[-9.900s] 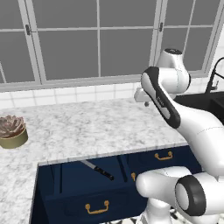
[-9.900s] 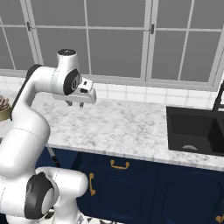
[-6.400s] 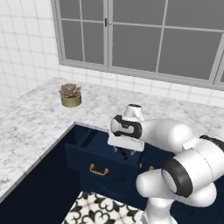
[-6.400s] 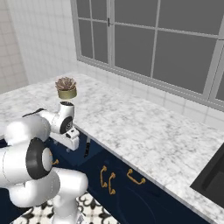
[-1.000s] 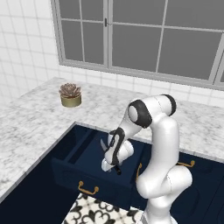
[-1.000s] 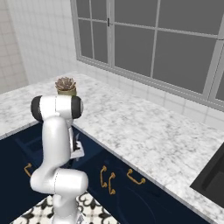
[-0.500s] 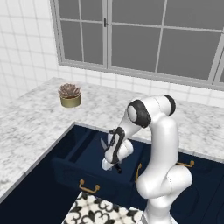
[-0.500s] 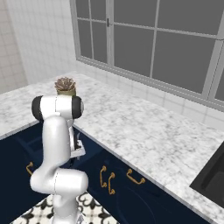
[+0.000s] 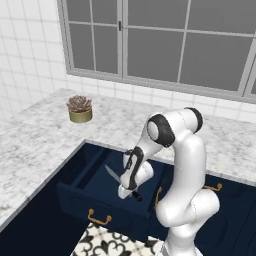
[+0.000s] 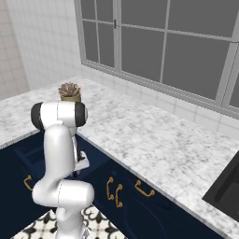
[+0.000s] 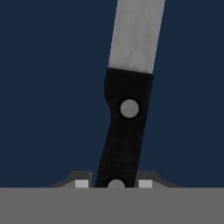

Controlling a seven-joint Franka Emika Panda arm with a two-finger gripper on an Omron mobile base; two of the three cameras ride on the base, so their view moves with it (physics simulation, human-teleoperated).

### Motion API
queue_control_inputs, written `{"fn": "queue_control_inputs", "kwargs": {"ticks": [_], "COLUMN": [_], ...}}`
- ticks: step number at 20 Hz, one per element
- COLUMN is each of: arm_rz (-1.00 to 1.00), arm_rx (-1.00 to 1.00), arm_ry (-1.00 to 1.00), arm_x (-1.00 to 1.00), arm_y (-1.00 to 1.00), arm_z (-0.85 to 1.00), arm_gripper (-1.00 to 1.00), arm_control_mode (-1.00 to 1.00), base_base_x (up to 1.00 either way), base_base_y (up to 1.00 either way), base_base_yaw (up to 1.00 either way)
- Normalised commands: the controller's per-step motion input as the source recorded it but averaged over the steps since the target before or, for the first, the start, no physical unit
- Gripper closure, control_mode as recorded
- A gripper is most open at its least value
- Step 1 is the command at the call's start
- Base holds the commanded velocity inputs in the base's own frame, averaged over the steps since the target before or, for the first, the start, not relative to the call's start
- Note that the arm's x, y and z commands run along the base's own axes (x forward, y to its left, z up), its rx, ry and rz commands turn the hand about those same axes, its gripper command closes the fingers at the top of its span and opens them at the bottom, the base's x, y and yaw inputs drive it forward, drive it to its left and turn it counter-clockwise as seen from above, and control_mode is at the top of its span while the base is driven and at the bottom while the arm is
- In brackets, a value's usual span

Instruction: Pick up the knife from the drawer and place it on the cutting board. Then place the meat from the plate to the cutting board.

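Observation:
The navy drawer [image 9: 95, 202] stands pulled out under the marble counter. The knife [image 9: 112, 174] lies inside it, silver blade pointing toward the back left. My gripper [image 9: 128, 192] reaches down into the drawer over the handle end. In the hand view the black riveted handle of the knife [image 11: 127, 131] runs up between my fingertips [image 11: 82, 183], which sit tight on either side of it; my gripper [image 11: 114, 183] is shut on it. The knife still rests on the drawer floor. The cutting board, plate and meat are out of view.
A potted succulent [image 9: 79, 108] stands on the marble counter [image 9: 40, 135] at the back left. Other navy fronts with brass handles [image 10: 114, 191] run to the right, and a dark sink [image 10: 228, 186] sits at the far right. Windows line the wall behind.
The fingers have closed in from wide open onto the knife handle. The arm has hardly moved and the knife has turned a little, its blade tip now further left.

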Motion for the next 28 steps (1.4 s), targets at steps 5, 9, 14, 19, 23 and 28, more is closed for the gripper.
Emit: {"fn": "queue_control_inputs", "kwargs": {"ticks": [5,9,14,19,23,28], "arm_rz": [0.10,0.07,0.13,0.16,0.19,0.14], "arm_rx": [0.00,0.08,0.16,0.15,0.07,0.06], "arm_ry": [0.00,0.02,0.05,0.12,0.19,0.17], "arm_x": [-0.05,0.00,0.00,0.00,-0.04,-0.16], "arm_y": [0.00,-0.07,-0.06,-0.02,0.00,0.00], "arm_z": [0.32,0.96,1.00,1.00,1.00,1.00], "arm_gripper": [1.00,1.00,1.00,1.00,1.00,1.00], "arm_control_mode": [-1.00,-1.00,-1.00,-1.00,-1.00,-1.00], "base_base_x": [0.00,0.00,0.00,0.00,0.00,0.00], "base_base_y": [0.00,0.00,0.00,0.00,0.00,0.00], "base_base_yaw": [0.00,0.00,0.00,0.00,0.00,0.00]}}
